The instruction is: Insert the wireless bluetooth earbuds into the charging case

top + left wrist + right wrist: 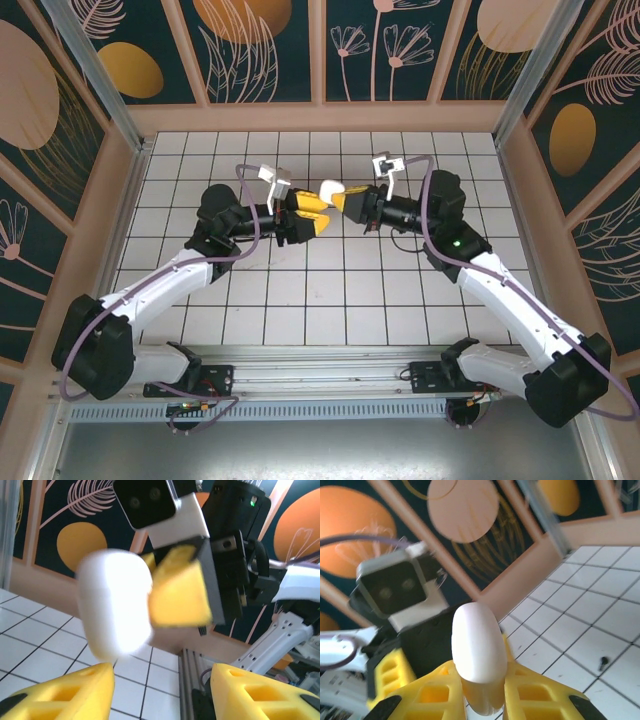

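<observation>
We hold the white charging case (pixel 476 645) clamped in our right gripper (pixel 482 692) | left gripper (pixel 162 682) spread wide, empty, facing the case | tiny black earbud (pixel 603 662) on tiles (pixel 615 625), right of right gripper.

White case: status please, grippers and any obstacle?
Right gripper shut on white case, held in the air. Left gripper open, facing it. Small black piece on tile, maybe earbud.
</observation>
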`<control>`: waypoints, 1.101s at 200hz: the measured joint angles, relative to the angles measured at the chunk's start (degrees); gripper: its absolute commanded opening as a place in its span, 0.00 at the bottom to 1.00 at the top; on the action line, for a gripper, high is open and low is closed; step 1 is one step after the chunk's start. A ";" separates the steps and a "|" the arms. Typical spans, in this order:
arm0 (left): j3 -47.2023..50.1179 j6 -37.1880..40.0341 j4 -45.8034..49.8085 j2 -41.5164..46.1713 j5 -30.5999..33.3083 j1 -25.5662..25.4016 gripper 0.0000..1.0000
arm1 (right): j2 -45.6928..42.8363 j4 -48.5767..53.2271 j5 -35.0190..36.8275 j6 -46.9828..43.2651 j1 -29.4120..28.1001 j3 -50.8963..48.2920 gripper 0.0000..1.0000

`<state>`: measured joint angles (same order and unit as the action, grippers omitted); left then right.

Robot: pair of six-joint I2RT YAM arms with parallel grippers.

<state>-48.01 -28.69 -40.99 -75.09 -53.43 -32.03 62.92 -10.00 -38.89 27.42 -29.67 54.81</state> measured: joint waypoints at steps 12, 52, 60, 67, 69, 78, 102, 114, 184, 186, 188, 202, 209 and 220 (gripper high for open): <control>0.00 1.73 2.51 0.63 1.27 0.00 0.59 | 0.17 0.98 1.18 0.72 2.03 0.15 0.12; 0.00 8.00 11.80 3.39 9.53 0.00 0.62 | 5.92 8.41 3.50 1.40 8.13 5.20 0.14; 0.00 9.42 14.29 3.87 12.68 0.00 0.62 | 7.76 9.79 3.48 1.36 9.73 6.16 0.14; 0.00 10.60 16.31 4.11 15.39 0.00 0.62 | 9.40 10.62 3.26 1.20 11.13 6.64 0.14; 0.00 11.04 16.98 4.13 16.37 0.00 0.62 | 9.99 10.86 3.28 1.20 11.61 6.71 0.14; -0.02 12.28 19.43 4.15 19.63 0.00 0.62 | 12.59 11.58 2.56 1.11 13.68 6.84 0.14; -0.02 14.99 24.81 4.11 26.77 0.11 0.63 | 20.59 13.03 1.25 1.18 18.75 6.80 0.13; -0.02 15.85 26.14 4.09 29.09 0.17 0.63 | 24.79 13.00 0.74 1.46 21.03 6.64 0.12; -0.02 19.98 28.61 1.64 37.31 0.17 0.62 | 48.11 13.27 -2.80 1.38 27.67 10.58 0.12; -0.02 20.04 28.61 1.46 37.42 0.17 0.62 | 48.68 13.27 -3.02 1.33 27.74 10.80 0.12; -0.02 20.13 28.63 1.27 37.51 0.17 0.62 | 49.00 13.27 -3.17 1.29 27.78 10.93 0.12; -0.22 20.63 28.68 -0.24 37.94 0.28 0.62 | 51.95 13.42 -4.17 0.81 28.15 12.92 0.12; -0.42 20.92 28.79 -1.11 38.25 0.28 0.62 | 53.02 13.62 -4.52 0.37 28.33 13.90 0.12; -0.59 21.20 28.89 -2.40 38.60 0.28 0.62 | 54.42 14.27 -4.85 -0.35 28.70 15.69 0.13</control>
<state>-48.60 -7.49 -12.10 -77.49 -14.83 -31.75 117.34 4.27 -43.75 27.07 -0.97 70.50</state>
